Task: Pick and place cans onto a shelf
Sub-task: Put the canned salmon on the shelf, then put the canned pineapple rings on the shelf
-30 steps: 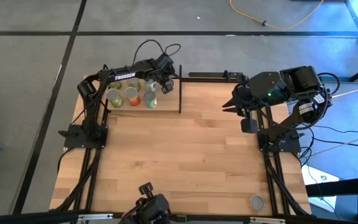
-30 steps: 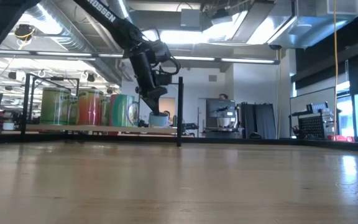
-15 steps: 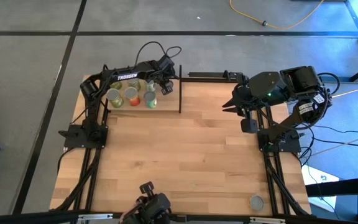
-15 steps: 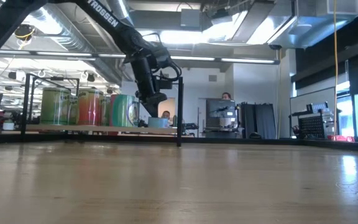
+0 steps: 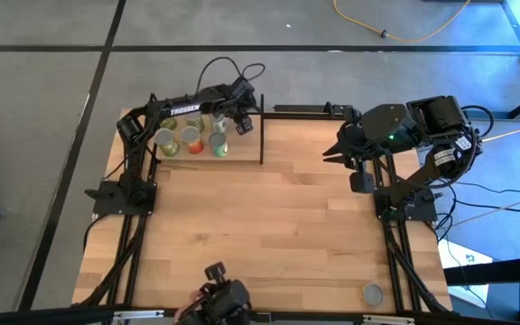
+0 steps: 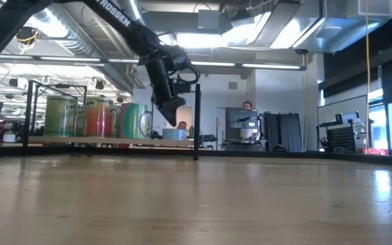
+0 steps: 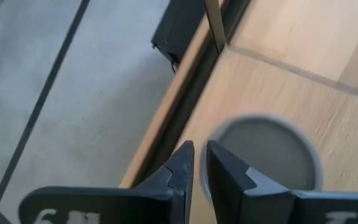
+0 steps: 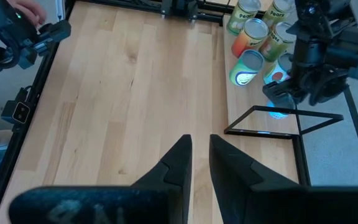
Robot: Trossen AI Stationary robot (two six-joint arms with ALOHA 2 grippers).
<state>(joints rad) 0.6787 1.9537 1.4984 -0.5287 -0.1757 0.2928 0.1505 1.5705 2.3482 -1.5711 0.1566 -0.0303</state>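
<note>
The shelf (image 5: 245, 152), a light-wood board with black posts, stands at the table's far left. Several cans stand on it, among them a green-yellow can (image 5: 165, 141), a red-orange can (image 5: 191, 141) and a green can (image 5: 219, 144); they also show in the low view (image 6: 97, 117). My left gripper (image 6: 168, 116) is slightly open and hangs just above a short grey-blue can (image 6: 173, 133) at the shelf's right end. In the left wrist view that can's silvery top (image 7: 263, 155) lies beside my fingertips. My right gripper (image 5: 326, 153) is partly open and empty, above the table's far right.
One more can (image 5: 372, 293) stands alone at the table's near right corner. A tall black shelf post (image 5: 262, 135) rises right beside my left gripper. Bare wooden tabletop (image 5: 269, 226) lies between the shelf and the near edge. A person shows far back in the room (image 6: 248, 106).
My left gripper has barely moved above the shelf's right end, its fingers starting to open. The cans have kept still.
</note>
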